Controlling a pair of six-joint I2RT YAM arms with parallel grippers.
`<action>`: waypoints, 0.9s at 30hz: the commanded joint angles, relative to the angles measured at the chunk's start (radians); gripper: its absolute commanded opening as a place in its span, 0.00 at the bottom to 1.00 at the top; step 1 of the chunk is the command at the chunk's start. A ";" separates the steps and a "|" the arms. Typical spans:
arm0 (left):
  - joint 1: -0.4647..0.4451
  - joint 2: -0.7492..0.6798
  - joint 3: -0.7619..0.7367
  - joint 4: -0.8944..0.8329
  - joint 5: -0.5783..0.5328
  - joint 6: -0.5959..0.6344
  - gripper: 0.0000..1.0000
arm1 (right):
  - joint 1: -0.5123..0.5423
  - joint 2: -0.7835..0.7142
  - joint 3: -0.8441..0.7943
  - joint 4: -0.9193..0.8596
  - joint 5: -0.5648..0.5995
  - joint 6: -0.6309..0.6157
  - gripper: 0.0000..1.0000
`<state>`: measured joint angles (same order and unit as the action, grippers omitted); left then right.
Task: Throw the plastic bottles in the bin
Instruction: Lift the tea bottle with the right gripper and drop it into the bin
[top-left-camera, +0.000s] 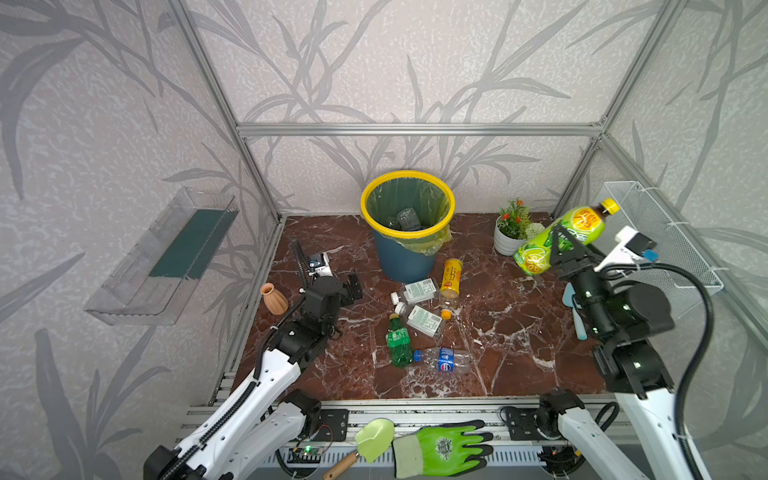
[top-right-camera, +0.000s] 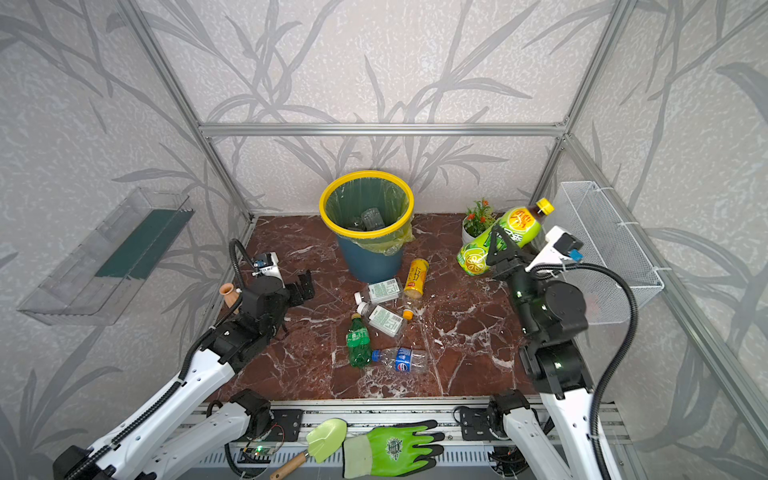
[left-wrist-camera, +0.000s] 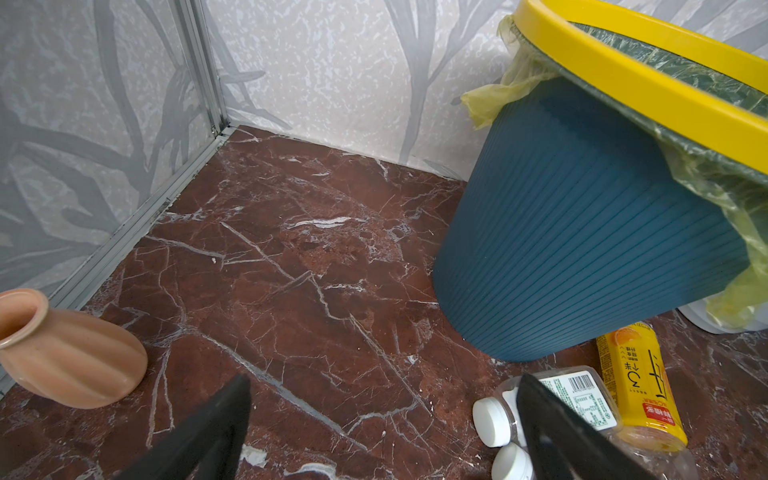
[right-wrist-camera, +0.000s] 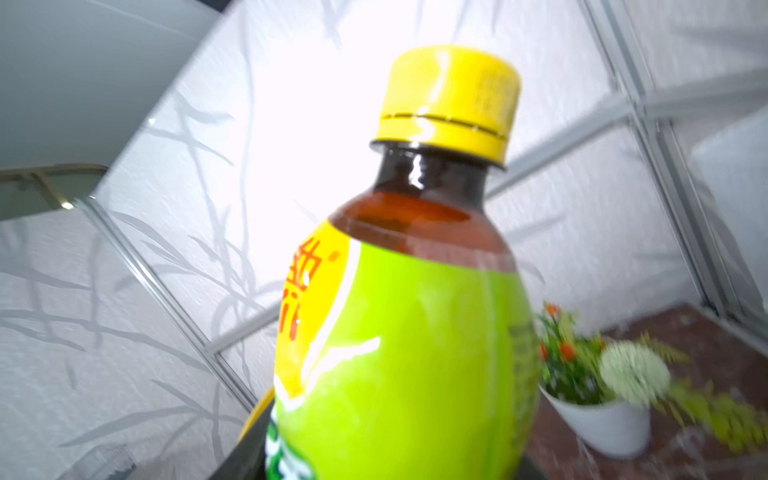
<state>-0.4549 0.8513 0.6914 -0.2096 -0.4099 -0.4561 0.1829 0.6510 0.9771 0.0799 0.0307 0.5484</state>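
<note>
The right hand (top-left-camera: 567, 246) is clamped across the middle of the lime-labelled bottle (top-left-camera: 582, 220), held tilted above the surface (top-left-camera: 519, 332). I judge the carry risky: the smooth label could let the bottle pivot or slip, and its base hangs close to the flower pot (top-left-camera: 505, 247), which a low swing might clip. From that hand the cap points to two o'clock and the base to eight, while the bin (top-left-camera: 407, 176) stands well apart at about ten o'clock; the left hand (left-wrist-camera: 386, 432) hovers wide open, holding nothing.
</note>
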 joint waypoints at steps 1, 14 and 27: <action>0.006 0.002 0.002 -0.004 -0.003 -0.044 0.99 | 0.003 0.120 0.049 0.111 -0.052 -0.070 0.53; 0.005 0.022 0.018 -0.041 0.019 -0.069 0.99 | 0.254 1.006 0.875 -0.254 -0.176 -0.205 0.88; 0.006 0.046 0.046 -0.030 0.093 -0.031 0.99 | 0.221 0.726 0.681 -0.198 -0.061 -0.306 0.99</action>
<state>-0.4541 0.9054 0.7040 -0.2394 -0.3359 -0.5037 0.4213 1.4006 1.7115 -0.1448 -0.0463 0.2604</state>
